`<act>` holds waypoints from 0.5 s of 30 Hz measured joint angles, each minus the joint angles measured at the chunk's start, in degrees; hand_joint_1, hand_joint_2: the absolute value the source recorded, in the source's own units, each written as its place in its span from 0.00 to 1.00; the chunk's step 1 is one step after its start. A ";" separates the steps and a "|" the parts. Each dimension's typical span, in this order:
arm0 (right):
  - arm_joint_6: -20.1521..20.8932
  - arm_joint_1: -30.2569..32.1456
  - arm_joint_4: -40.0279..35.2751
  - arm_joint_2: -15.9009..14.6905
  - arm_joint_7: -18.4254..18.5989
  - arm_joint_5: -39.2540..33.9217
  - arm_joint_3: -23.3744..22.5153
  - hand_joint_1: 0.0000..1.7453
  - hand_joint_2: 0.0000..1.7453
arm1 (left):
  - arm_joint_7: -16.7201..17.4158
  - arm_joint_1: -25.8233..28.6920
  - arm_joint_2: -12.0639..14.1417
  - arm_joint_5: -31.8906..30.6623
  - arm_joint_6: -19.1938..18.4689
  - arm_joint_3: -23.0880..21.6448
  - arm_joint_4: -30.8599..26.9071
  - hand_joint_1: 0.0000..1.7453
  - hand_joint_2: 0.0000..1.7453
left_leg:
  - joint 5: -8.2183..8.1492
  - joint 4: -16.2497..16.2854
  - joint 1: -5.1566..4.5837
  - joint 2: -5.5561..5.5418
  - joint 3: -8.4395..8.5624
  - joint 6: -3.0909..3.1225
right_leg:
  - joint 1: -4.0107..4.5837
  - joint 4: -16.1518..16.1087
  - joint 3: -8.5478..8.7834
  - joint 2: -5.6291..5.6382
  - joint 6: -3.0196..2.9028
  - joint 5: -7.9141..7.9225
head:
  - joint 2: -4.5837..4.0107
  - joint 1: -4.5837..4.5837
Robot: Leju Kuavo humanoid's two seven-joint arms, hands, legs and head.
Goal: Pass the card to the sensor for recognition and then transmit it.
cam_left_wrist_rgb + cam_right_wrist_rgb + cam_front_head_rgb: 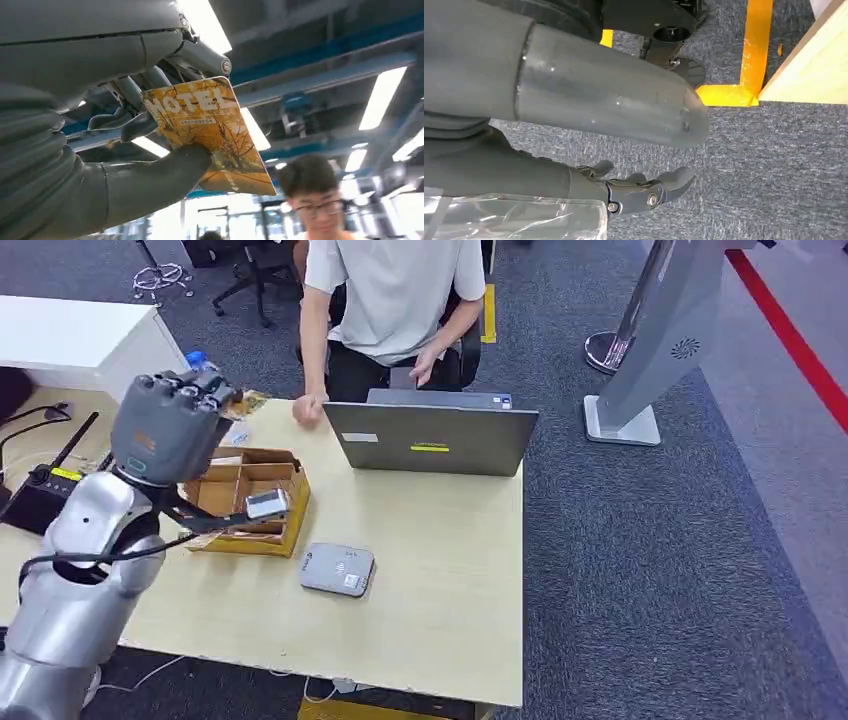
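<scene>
Our left hand (pixel 100 165) is raised above the light wooden table (pixel 440 570), thumb and fingers pinching the orange-yellow printed card (pixel 210 135) marked "MOTEL". The flat grey rounded card sensor (pixel 337 569) lies on the table beside the brown cardboard compartment box (pixel 250 502), well apart from the card. Our right hand (pixel 589 115) hangs over grey carpet (pixel 774 165), fingers apart and holding nothing.

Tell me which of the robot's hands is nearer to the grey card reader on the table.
Left. The left hand, holding the card, is raised above the table's left side, over the cardboard box beside the card reader. The right hand hangs beside the table above the carpet.
</scene>
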 joint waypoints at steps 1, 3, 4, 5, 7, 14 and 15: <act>-0.04 0.06 0.02 0.00 -0.13 -0.04 -0.32 0.00 0.00 | -0.02 1.10 0.04 -0.28 0.04 -0.59 -1.65 1.00 1.00 | 0.00 0.00 0.01 0.00 -0.01 0.00 | 0.00 0.00 -0.01 0.00 0.00 0.00 | 0.00 0.00; -0.13 0.16 0.00 0.00 -0.50 -0.68 -0.74 0.00 0.00 | -0.61 2.69 0.20 -0.59 0.31 -1.31 -3.65 1.00 1.00 | 0.00 -0.01 0.01 -0.01 -0.01 0.00 | 0.01 0.01 0.01 -0.01 0.00 0.00 | 0.00 0.00; -0.13 0.21 0.02 0.00 -0.74 -0.98 -0.98 0.00 0.00 | -0.94 3.86 0.39 -1.30 0.41 -1.92 -4.73 1.00 1.00 | 0.00 -0.02 0.01 0.00 0.02 0.00 | 0.00 0.01 0.02 -0.02 0.00 0.00 | 0.00 0.00; -0.13 0.29 0.02 0.00 -1.05 -1.05 -1.37 0.00 0.00 | -0.86 5.43 0.55 -2.37 0.29 -2.73 -5.59 1.00 1.00 | 0.00 -0.03 0.01 0.01 0.03 0.00 | 0.00 0.01 0.03 -0.01 0.00 0.00 | 0.00 0.00; -0.13 0.48 0.02 0.00 -1.44 -1.60 -1.95 0.00 0.00 | 0.57 8.77 0.55 -4.22 -1.34 -4.04 -5.96 1.00 1.00 | 0.00 -0.04 0.01 0.01 0.03 0.00 | 0.00 0.01 0.03 0.00 -0.01 0.00 | 0.00 0.00; 0.13 0.96 0.11 -0.02 -0.46 -0.33 -3.17 0.00 0.00 | 4.44 17.17 1.42 -7.23 -6.93 -8.41 2.38 1.00 1.00 | 0.00 -0.04 0.01 -0.01 -0.03 0.00 | 0.01 0.01 -0.05 -0.02 -0.02 -0.02 | 0.00 -0.02; 0.18 0.92 0.09 -0.02 -0.24 -0.06 -3.17 0.00 0.00 | 4.44 17.17 1.29 -6.95 -7.50 -8.85 4.32 1.00 1.00 | 0.00 -0.04 0.01 -0.01 -0.04 0.00 | 0.01 0.01 -0.05 -0.02 -0.01 -0.02 | 0.00 0.02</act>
